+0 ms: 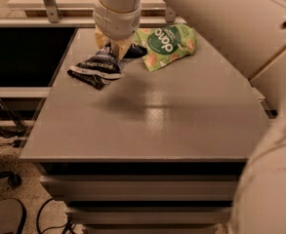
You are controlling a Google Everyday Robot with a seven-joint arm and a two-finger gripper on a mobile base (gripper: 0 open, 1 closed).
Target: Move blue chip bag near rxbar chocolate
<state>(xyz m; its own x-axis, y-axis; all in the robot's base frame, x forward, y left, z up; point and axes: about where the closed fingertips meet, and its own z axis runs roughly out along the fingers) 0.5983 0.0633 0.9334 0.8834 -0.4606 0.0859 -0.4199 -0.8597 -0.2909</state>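
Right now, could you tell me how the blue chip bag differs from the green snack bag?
Colour: the blue chip bag is dark navy; the green snack bag is light green. State: the gripper, at the table's far left, pinches the middle of the blue chip bag, while the green snack bag lies free on the table. Both are crinkly bags of similar size.

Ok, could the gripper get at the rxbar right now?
Probably not. The gripper, at the table's far left, is shut on the blue bag, and that bag hangs right over the rxbar, covering most of it. Only the bar's near edge shows.
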